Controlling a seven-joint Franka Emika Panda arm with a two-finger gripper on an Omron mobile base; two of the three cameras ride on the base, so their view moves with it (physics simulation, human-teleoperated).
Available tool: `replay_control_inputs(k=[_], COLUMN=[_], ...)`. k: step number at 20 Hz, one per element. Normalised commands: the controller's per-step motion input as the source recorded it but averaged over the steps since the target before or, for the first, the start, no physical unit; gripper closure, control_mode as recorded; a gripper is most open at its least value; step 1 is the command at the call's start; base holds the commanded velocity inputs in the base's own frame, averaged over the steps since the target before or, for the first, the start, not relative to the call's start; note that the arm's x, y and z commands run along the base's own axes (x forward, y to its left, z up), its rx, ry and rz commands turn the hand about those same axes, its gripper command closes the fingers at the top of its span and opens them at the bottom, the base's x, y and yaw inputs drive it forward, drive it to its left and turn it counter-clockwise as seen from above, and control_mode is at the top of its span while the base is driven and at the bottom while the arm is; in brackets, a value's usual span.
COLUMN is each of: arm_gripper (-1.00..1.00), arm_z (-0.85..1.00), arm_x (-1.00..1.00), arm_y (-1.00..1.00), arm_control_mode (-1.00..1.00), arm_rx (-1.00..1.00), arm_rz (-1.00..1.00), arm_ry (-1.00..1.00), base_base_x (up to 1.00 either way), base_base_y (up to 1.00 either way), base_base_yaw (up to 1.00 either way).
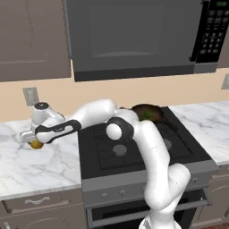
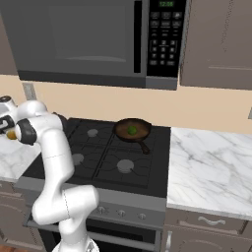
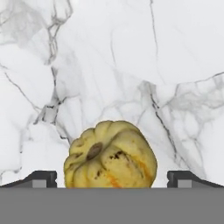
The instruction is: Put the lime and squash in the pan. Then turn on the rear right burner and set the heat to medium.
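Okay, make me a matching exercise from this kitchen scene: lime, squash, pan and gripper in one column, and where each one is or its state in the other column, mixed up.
Things:
1. lime
2. squash
3. pan
4. gripper

Places or states:
A. on the marble counter left of the stove
B. open, one fingertip on each side of the squash
C. inside the pan
D. on the rear right burner

Pairs: 1-C, 2-A, 3-D, 4-B

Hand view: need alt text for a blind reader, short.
A yellow-orange squash sits on a white marble counter, centred between the two dark fingertips of the open tool, which has not closed on it. Grey veins run across the marble around the squash.
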Motion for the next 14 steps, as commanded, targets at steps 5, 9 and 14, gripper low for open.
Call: replay_control_inputs(k=[5, 9, 14], arm_gripper=[-1.00, -1.00, 1.00], arm_z=[-0.24, -0.33, -0.02], arm_x=[0.02, 0.01, 0.00], arm_y=[0.03, 0.00, 0.00], arm_control_mode=[-1.00, -1.00, -1.00], arm_rx=[0.03, 0.00, 0.00], arm_rz=[0.00, 0.00, 0.00], arm_ry=[0.00, 0.00, 0.00], base_base_x=[0.00, 0.00, 0.00], base_base_y=[0.00, 0.00, 0.00], base_base_yaw=[0.00, 0.00, 0.00])
